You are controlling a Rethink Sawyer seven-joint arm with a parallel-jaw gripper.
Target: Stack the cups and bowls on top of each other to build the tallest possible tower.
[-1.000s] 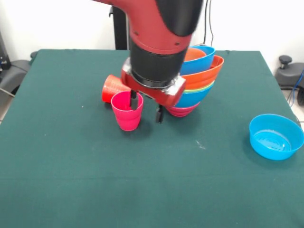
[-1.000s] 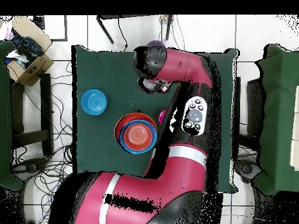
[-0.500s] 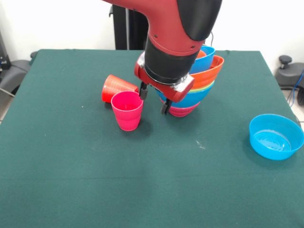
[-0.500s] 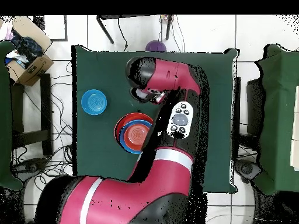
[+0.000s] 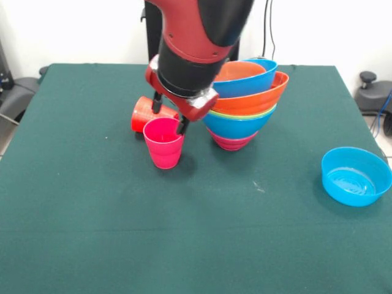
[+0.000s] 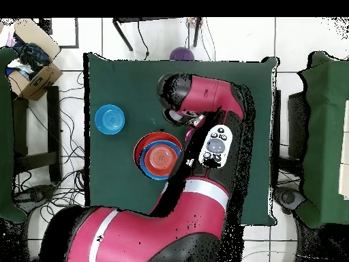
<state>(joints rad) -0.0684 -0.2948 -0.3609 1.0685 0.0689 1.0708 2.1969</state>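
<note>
A pink cup (image 5: 164,144) stands upright on the green table (image 5: 92,202). Just behind it a red-orange cup (image 5: 144,113) lies on its side. My gripper (image 5: 169,114) hangs open right above the pink cup's rim, one finger by the red-orange cup, the other at the pink cup's right edge, holding nothing. To the right stands the tower (image 5: 245,104) of nested bowls: magenta at the base, then blue, lime green and large orange, with a light blue bowl holding a small orange one on top. In the overhead view the tower (image 6: 158,156) shows, while the arm hides the red-orange cup and most of the pink one.
A loose blue bowl (image 5: 356,176) sits alone near the table's right edge, also visible from overhead as the blue bowl (image 6: 110,119). A purple round thing (image 6: 181,53) lies just beyond the table's top edge. A cardboard box (image 6: 31,58) stands off the table.
A second ago one finger was above and in front of the pink cup. The gripper swung toward the tower, and has now come back over the cup. Cups and bowls stayed put.
</note>
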